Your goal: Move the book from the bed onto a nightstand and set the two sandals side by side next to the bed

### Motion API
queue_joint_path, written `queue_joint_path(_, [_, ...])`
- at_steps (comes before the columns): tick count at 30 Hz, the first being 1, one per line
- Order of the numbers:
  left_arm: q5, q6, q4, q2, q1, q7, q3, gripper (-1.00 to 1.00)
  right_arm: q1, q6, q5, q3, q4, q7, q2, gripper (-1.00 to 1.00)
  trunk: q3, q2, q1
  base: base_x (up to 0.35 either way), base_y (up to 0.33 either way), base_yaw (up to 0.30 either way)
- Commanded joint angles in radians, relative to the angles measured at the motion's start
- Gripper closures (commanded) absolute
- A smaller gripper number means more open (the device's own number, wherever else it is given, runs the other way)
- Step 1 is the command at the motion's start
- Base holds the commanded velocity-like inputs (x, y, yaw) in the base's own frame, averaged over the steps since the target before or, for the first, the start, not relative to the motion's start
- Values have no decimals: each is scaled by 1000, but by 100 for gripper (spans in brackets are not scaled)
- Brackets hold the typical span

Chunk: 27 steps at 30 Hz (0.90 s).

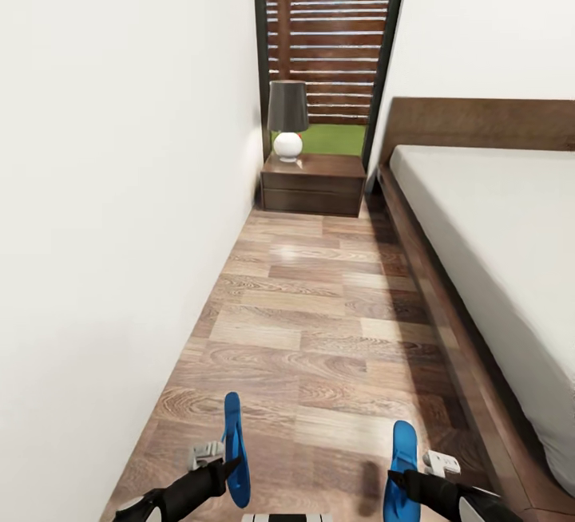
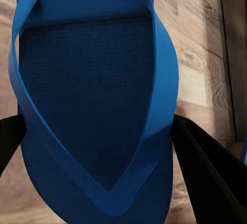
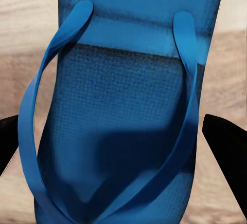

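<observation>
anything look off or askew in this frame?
Nothing damaged or spilled. Only oddity: both sandals are off the floor on edge, one in the left gripper, one in the right gripper. The lamp stands upright on the nightstand.

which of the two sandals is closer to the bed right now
The sandal in the right gripper; it hangs nearer the bed, while the sandal in the left gripper is on the wall side.

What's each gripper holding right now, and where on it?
The left gripper holds one blue sandal across its sole edges; the right gripper holds the other sandal likewise.
</observation>
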Motion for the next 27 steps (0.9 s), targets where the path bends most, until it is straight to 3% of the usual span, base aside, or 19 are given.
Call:
queue_joint_path(1, [9, 9, -1, 1, 0, -1, -4, 100, 0, 6, -7, 4, -1, 1, 0, 100, 3, 0, -1, 0, 0, 0])
queue_joint_path(27, [7, 9, -1, 0, 0, 0, -4, 100, 0, 3, -8, 4, 0, 0, 1, 100, 104, 6, -12, 0, 0, 0])
